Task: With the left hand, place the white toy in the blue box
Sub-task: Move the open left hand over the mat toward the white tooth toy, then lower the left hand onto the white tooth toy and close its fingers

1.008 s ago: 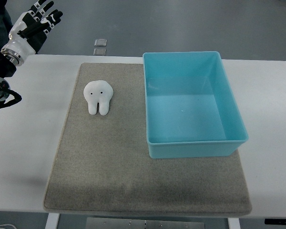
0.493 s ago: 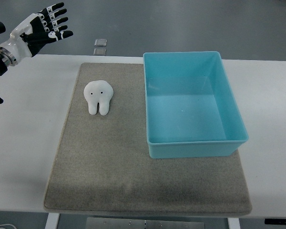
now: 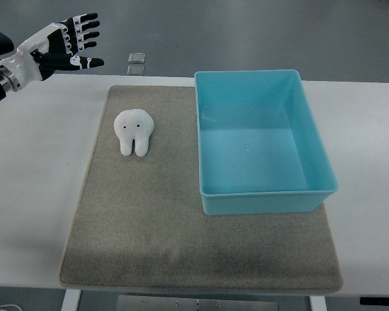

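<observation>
The left hand has swung in over the table's far-left corner, fingers spread and empty (reach just beginning); white toy lies untouched beside the blue box.

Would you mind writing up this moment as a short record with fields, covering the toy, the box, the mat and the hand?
white toy: tooth-shaped, lying on the mat, left of the box, apart from it
blue box: open-topped, nothing inside, on the mat's right part
grey mat: flat on the white table
left hand: fingers spread, holding nothing, at the far-left corner of the table, clear of the toy
right hand: not in view
task state: toy not yet grasped
</observation>
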